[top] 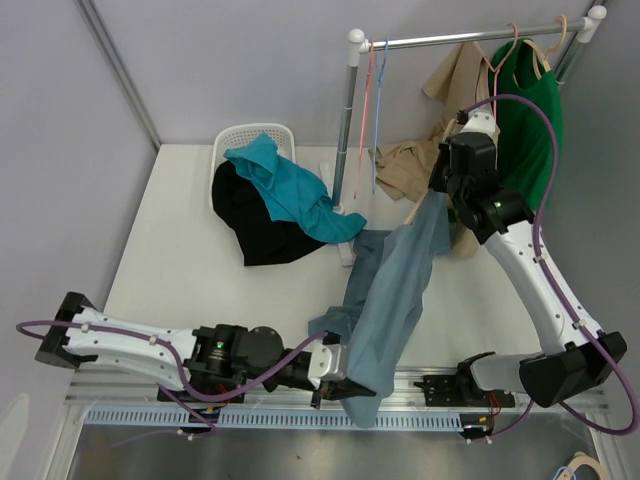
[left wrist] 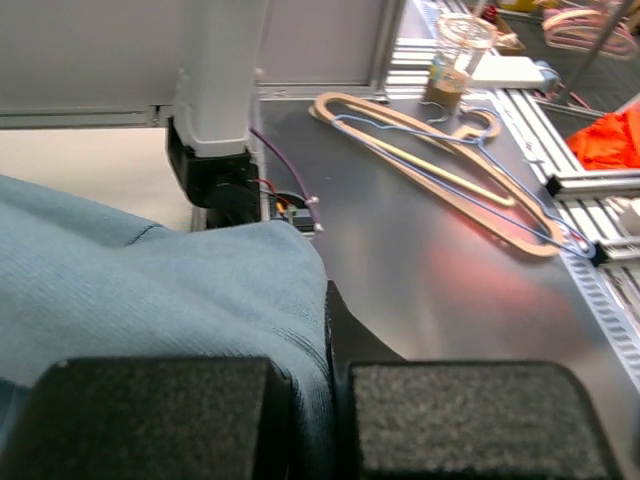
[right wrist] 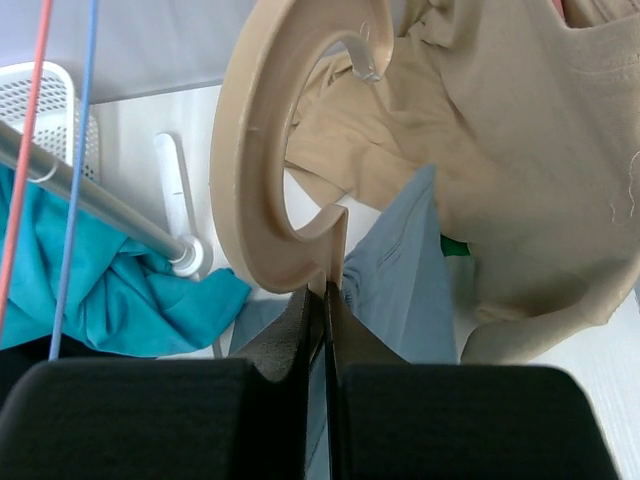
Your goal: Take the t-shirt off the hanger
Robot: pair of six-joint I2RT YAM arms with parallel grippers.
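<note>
A grey-blue t-shirt (top: 395,290) stretches from the right gripper near the rack down to the table's near edge. My right gripper (right wrist: 326,290) is shut on the neck of a tan hanger (right wrist: 250,150), whose hook curves above the fingers; the shirt (right wrist: 405,270) hangs just behind it. In the top view this gripper (top: 443,192) sits below the rail. My left gripper (top: 345,388) is shut on the shirt's lower hem (left wrist: 200,310) at the table's front edge; the cloth is pinched between its pads (left wrist: 480,420).
A rack rail (top: 450,40) holds a green shirt (top: 530,120), a tan shirt (top: 455,80) and thin red and blue hangers (top: 372,110). A white basket (top: 250,135) holds teal and black garments. Loose hangers (left wrist: 450,170) lie beyond the table's edge.
</note>
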